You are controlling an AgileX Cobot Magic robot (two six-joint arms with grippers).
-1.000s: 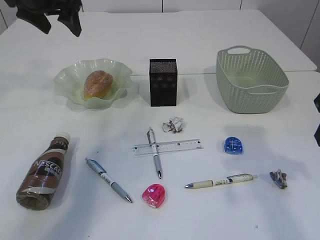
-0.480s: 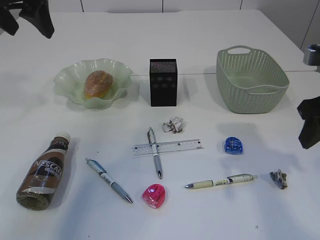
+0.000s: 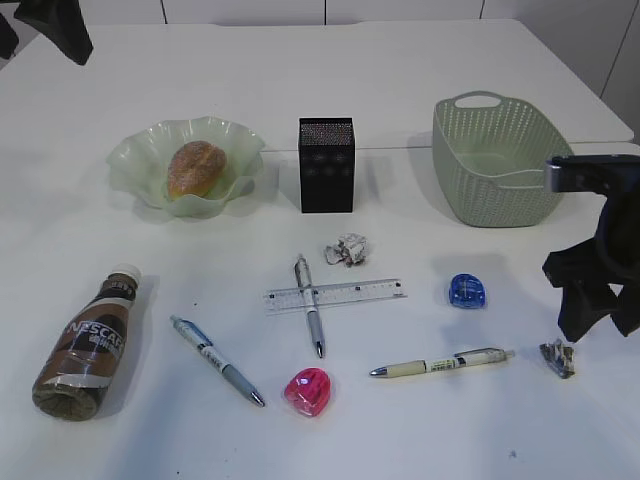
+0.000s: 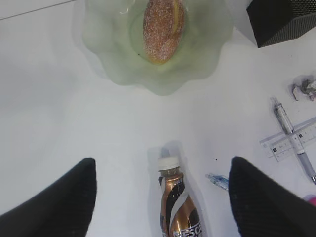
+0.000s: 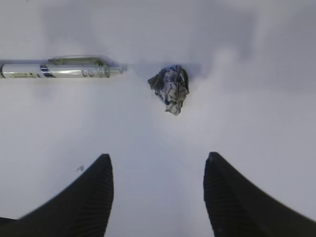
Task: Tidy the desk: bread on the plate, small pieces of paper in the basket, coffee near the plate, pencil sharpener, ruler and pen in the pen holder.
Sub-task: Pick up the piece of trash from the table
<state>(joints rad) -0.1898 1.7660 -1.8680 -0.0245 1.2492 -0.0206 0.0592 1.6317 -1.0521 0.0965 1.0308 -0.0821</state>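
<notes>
The bread lies in the plate. The coffee lies on its side at the front left, and my open left gripper hangs high above its cap. Between the pen holder and the front edge lie the ruler, a pen across it, two more pens, and a paper wad. My right gripper is open just short of a second wad, in front of the basket.
A blue sharpener sits left of my right gripper. A pink sharpener lies near the front edge. My left gripper is high over the left side of the desk.
The right arm has come in from the right edge and dropped beside the right-hand paper wad. The left arm has drawn back further to the left.
</notes>
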